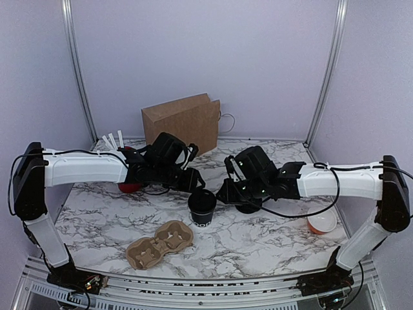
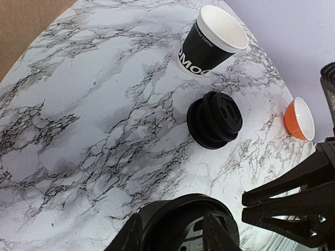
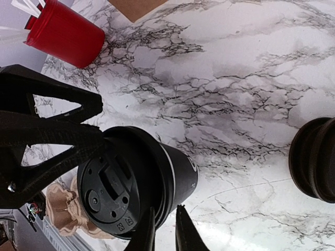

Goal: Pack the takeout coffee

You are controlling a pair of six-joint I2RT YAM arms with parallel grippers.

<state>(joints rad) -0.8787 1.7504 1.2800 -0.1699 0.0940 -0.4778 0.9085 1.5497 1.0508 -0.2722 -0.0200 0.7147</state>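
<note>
Cup: the coffee cup [image 1: 202,208] stands upright on the counter [image 1: 271,239], between both tools.
Left tool [image 2: 175,235]: jaws part open at the lid's edge; grip unclear.
Right tool [image 3: 163,232]: barely parted, empty, beside the rim.
Handling: probably light and crushable; hold the wall below the lid.

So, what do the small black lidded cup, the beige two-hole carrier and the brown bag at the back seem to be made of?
Small black lidded cup: wall looks like matte paper with white print; its round lid looks like moulded plastic, slightly shiny with raised marks. Beige two-hole carrier: probably moulded pulp, dull and rough-edged. Brown bag: apparently kraft paper, matte, with sharp folded edges.
</note>
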